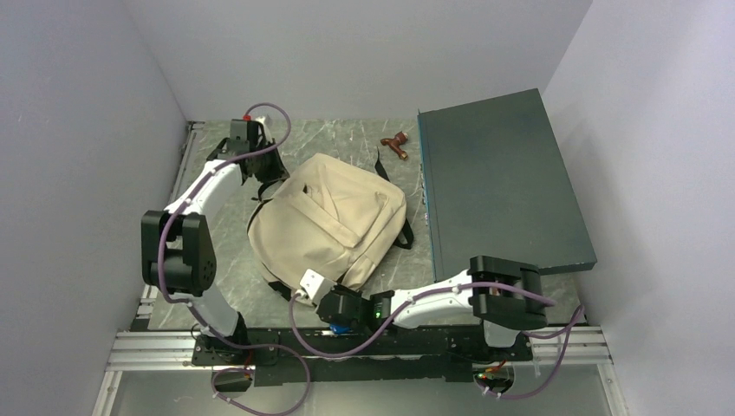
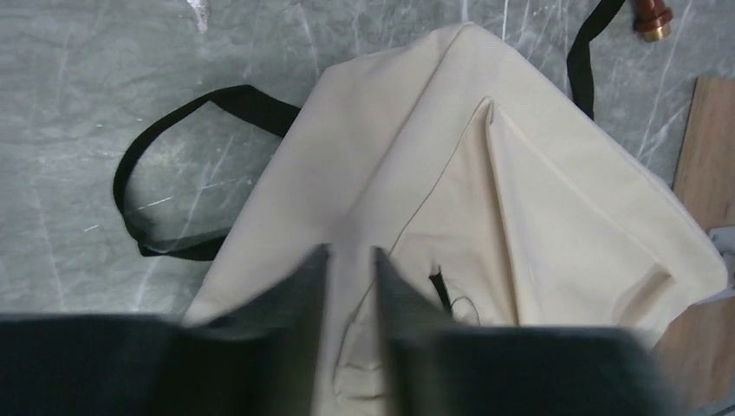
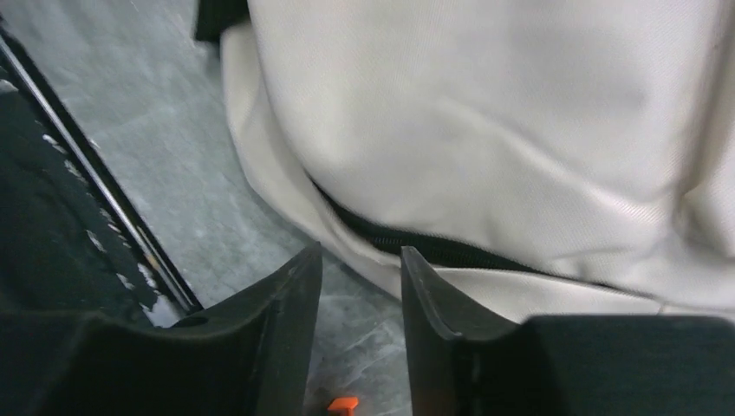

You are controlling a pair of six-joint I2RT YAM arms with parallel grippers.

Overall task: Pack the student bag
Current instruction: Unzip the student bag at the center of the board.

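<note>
The student bag [image 1: 329, 221] is a cream canvas backpack lying flat in the middle of the table, front pocket up. My left gripper [image 1: 267, 184] hangs over its far left corner. In the left wrist view that gripper [image 2: 351, 251] shows a narrow gap between its fingers, with bag cloth [image 2: 485, 191] below and nothing pinched. My right gripper [image 1: 325, 299] sits at the bag's near edge. In the right wrist view it [image 3: 360, 250] is open over bare table, just short of the bag's black zip [image 3: 407, 243].
A big dark teal flat box [image 1: 498, 182] lies to the right of the bag. A brown pipe fitting [image 1: 397, 145] rests on the table behind it. A black strap loop [image 2: 147, 173] trails left of the bag. A small orange piece [image 3: 342, 404] lies by the near rail [image 3: 104, 199].
</note>
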